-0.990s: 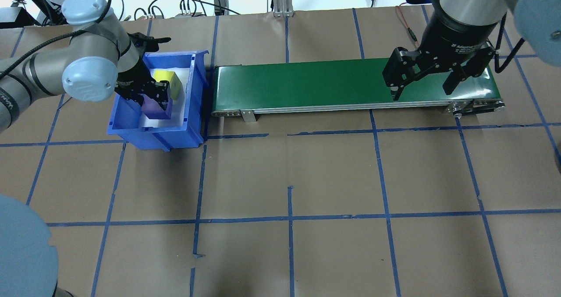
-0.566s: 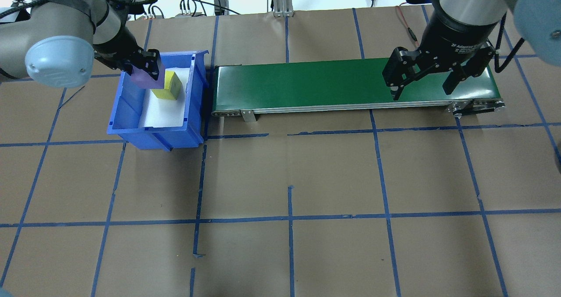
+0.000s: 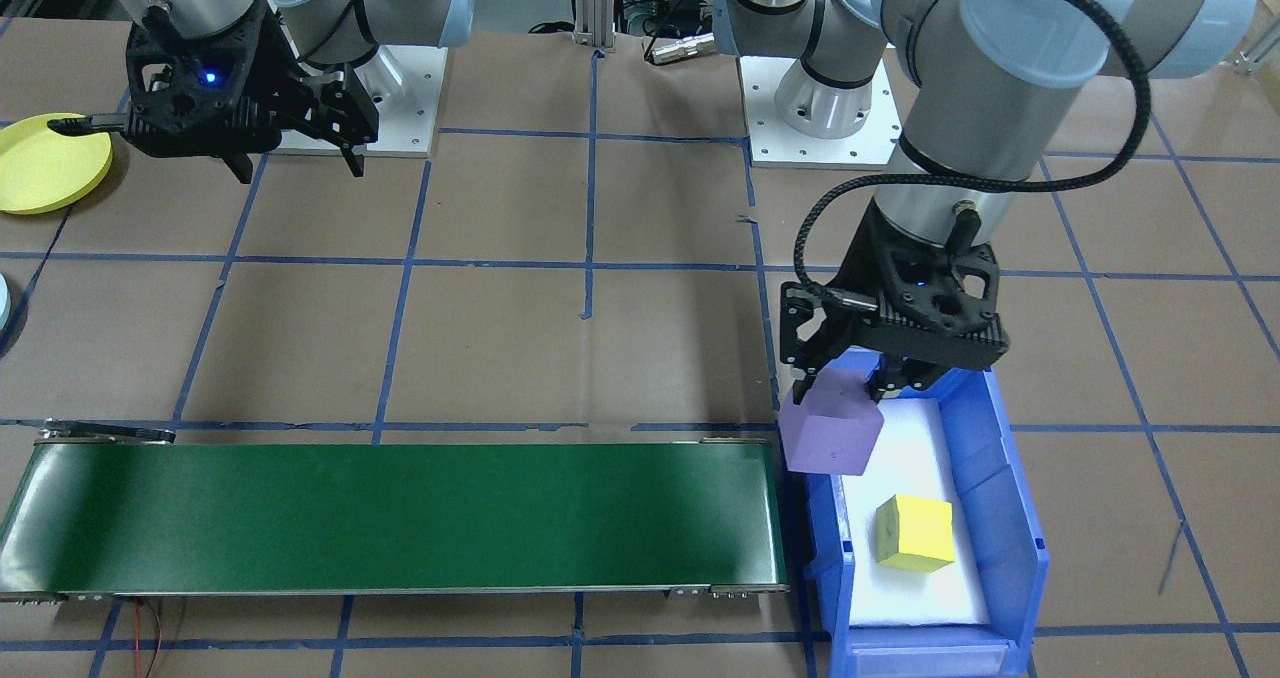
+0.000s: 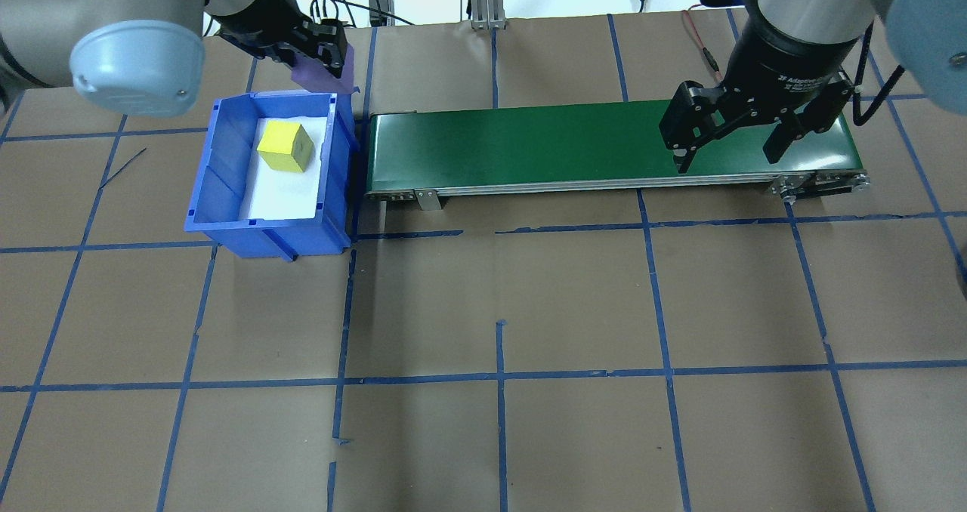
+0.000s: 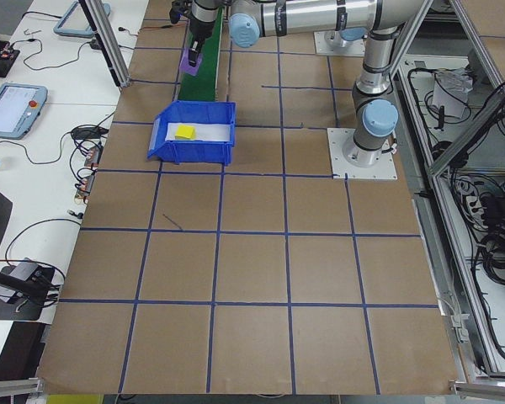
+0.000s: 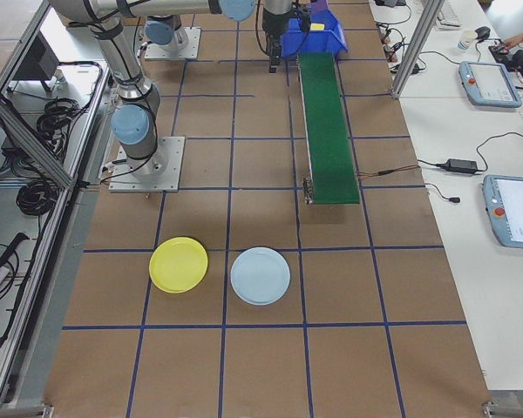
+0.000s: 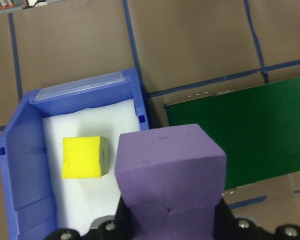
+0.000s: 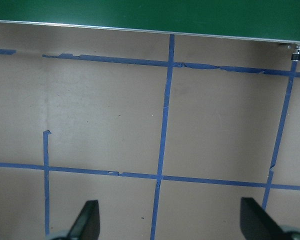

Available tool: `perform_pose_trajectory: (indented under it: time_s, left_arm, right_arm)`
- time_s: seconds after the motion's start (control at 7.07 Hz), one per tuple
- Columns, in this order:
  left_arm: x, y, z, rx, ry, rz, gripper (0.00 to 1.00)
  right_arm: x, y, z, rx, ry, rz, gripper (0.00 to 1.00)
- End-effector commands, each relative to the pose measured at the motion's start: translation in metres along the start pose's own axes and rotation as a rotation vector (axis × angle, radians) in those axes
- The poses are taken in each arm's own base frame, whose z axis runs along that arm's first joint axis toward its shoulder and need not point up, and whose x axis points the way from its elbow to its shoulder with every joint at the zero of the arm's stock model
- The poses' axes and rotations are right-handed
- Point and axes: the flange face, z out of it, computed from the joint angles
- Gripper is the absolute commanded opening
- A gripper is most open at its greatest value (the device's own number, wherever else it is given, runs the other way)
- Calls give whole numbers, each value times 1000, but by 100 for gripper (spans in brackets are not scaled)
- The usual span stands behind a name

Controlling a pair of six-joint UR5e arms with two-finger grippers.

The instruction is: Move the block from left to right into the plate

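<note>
purple block (image 3: 830,426) | clamped in left gripper (image 3: 838,390) | above bin (image 3: 1010,518) edge

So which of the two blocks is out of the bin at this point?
The purple block. The left gripper holds it lifted above the blue bin, near the green conveyor, while the yellow block sits on the bin's white liner.

1. We read only one bit of print: white lettering on the black wrist collar of the right gripper (image 4: 729,146), seen from overhead at about 1 o'clock from the table's centre. It begins "2F Adaptive"; the rest is cut off by the gripper body.
2. A smaller white line sits under it, too small for us to read.
3. We find no other legible text, numbers or signs in any view.
</note>
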Motion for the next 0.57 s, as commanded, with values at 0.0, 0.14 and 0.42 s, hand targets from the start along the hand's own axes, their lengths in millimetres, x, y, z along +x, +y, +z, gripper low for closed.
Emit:
perform_pose_trajectory:
  time_s: [0.0,0.14,0.42]
  left_arm:
    - [32,-12,74,-37,41,-35,4]
    - [30,-7,107,-90,42,-39,4]
    - [28,-1,133,-148,40,-43,9]
  right_arm:
    - [0,0,1,-1,0,1,100]
    - [0,0,1,-2,0,1,100]
    - [0,0,1,-2,0,1,100]
